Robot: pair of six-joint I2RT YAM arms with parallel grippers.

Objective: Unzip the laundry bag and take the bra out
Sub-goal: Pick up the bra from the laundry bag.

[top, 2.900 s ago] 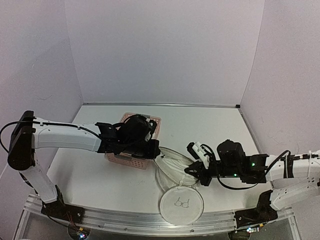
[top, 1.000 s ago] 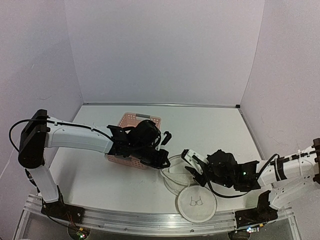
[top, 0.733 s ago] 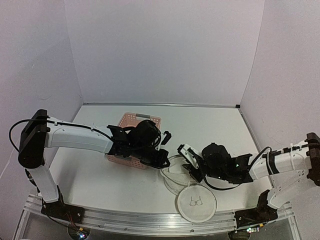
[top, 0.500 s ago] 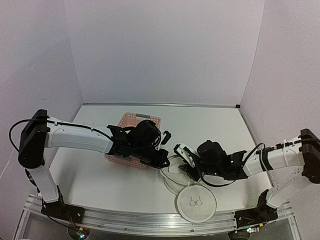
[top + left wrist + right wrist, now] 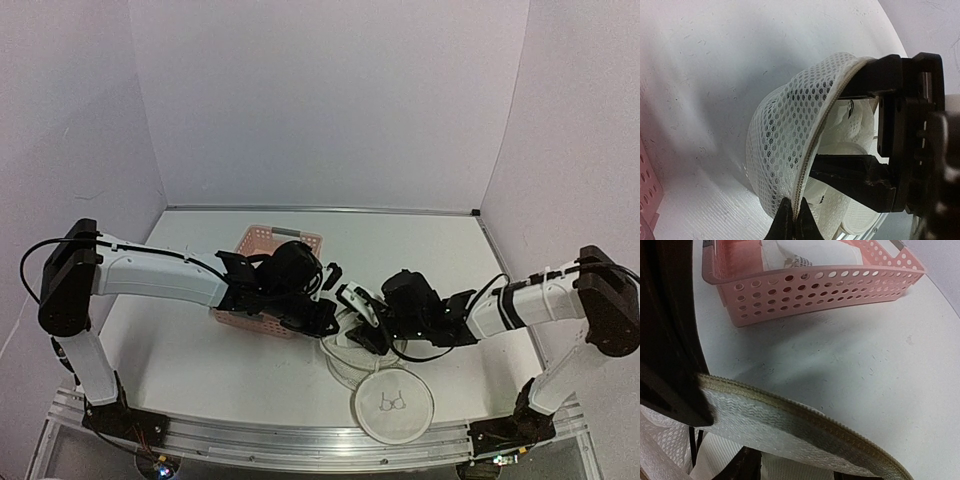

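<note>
My right tool point(image 5: 352, 322) reaches spread into the laundry bag point(image 5: 785, 125), over the bra point(image 5: 850, 130) inside. At nine o'clock my left tool point(image 5: 791, 223) pinches the zipper edge. Beyond sits the pink basket point(image 5: 810, 285). If that pinch slips, I judge the mouth collapses onto my fingers.

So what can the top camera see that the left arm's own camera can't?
Only the top external view shows both arms whole, the right gripper reaching into the bag from the right, the pink basket behind the left arm, and the bag's round near face with the little bra drawing.

Only the left wrist view shows, close up, the bag's honeycomb mesh and zipper edge, with the left gripper pinching that edge, and white fabric inside.

Both show the laundry bag lying on the white table.
</note>
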